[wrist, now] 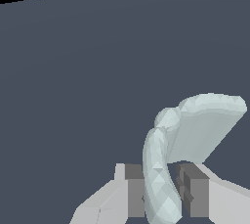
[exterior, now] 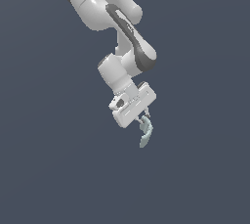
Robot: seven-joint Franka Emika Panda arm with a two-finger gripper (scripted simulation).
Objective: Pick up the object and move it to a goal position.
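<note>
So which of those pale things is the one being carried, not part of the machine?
The small grey-green curved piece, pinched between the white gripper's dark pads; everything else pale is robot.

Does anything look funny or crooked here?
A little. The gripper pinches the pale curved object at one end only, so most of it sticks out past the fingers, bending off to one side. Nothing looks broken or spilled.

The glossy white, rounded-segment robot arm [exterior: 114,17] carries dark grey bands at its joints. Its boxy white gripper [wrist: 158,193] ends in angular white fingers [wrist: 105,201] faced with dark grey rectangular pads [wrist: 134,191].
</note>
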